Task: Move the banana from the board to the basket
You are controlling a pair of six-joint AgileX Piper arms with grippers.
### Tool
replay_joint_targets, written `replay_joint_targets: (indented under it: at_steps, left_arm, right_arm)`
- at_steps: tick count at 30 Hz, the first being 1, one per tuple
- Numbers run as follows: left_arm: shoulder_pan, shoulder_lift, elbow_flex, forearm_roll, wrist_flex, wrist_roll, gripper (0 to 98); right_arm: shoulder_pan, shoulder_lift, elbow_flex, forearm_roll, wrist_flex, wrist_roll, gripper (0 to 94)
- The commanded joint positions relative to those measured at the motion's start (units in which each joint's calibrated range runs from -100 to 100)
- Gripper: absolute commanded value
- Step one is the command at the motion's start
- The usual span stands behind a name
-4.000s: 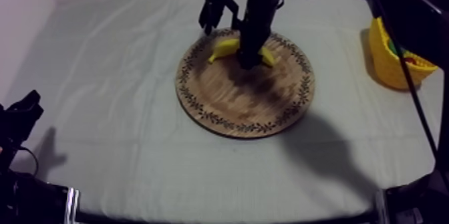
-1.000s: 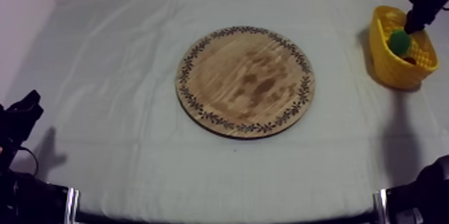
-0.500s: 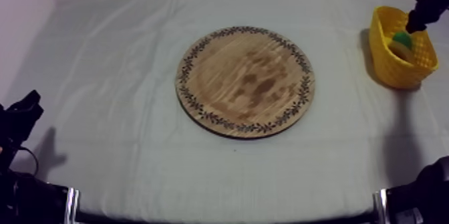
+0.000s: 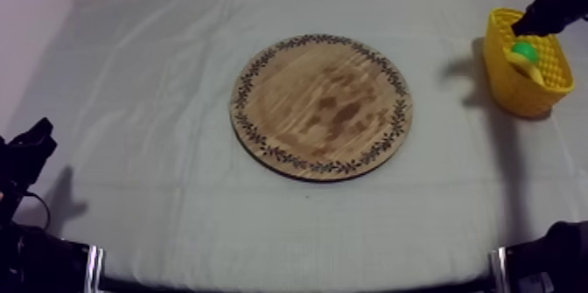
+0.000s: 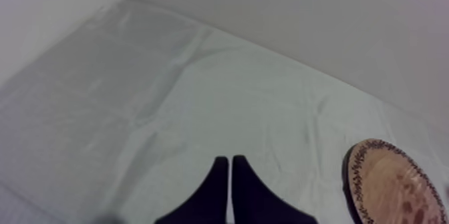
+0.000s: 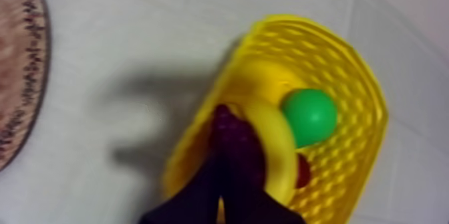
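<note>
The round wooden board (image 4: 319, 108) lies bare in the middle of the table. At the far right stands the yellow basket (image 4: 528, 87), with the banana (image 6: 275, 143) lying curved inside it beside a round green fruit (image 6: 309, 115) and a small red fruit (image 6: 304, 171). My right gripper (image 6: 224, 112) hangs over the basket's far rim, its fingers together as a wedge and holding nothing. From above, that gripper (image 4: 522, 26) is at the basket's back left edge. My left gripper (image 5: 230, 161) is shut on nothing, low at the left (image 4: 37, 135).
The board's patterned rim (image 5: 357, 173) shows beyond my left gripper, and its edge (image 6: 27, 73) lies well apart from the basket. Open cloth surrounds the board on all sides. A pale wall runs along the table's far side.
The banana has gone from the board into the basket. Over the last second my right gripper let go, shut its fingers and shifted slightly toward the basket's left rim. The left arm is still.
</note>
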Motion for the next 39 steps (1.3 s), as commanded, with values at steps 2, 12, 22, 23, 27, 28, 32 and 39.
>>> replay_joint_targets:
  at_steps: [2,12,22,23,27,28,32,39]
  left_arm:
    - [0.0,0.0,0.0,0.01,0.0,0.0,0.1]
    - [0.0,0.0,0.0,0.01,0.0,0.0,0.1]
    - [0.0,0.0,0.0,0.01,0.0,0.0,0.1]
    - [0.0,0.0,0.0,0.01,0.0,0.0,0.1]
    - [0.0,0.0,0.0,0.01,0.0,0.0,0.1]
    - [0.0,0.0,0.0,0.01,0.0,0.0,0.1]
    - [0.0,0.0,0.0,0.01,0.0,0.0,0.1]
    - [0.0,0.0,0.0,0.01,0.0,0.0,0.1]
  right_arm:
    - [-1.6,-15.4,11.7,-1.1,-1.1,-1.0,0.8]
    - [-1.3,-46.7,30.2,-3.7,-0.8,0.2,0.7]
    - [-5.7,-71.6,43.2,-2.2,4.5,-3.2,0.9]
    - [-5.9,-73.8,44.5,-2.2,4.5,-3.6,1.1]
    - [-6.3,-81.2,47.8,-2.1,4.4,-6.0,3.1]
    - [-6.3,-83.0,48.5,-2.1,4.4,-6.4,3.5]
    - [-6.2,-87.8,51.3,-2.6,4.0,-7.5,4.6]
    - [-5.9,-89.2,57.6,-3.7,0.9,-8.5,7.9]
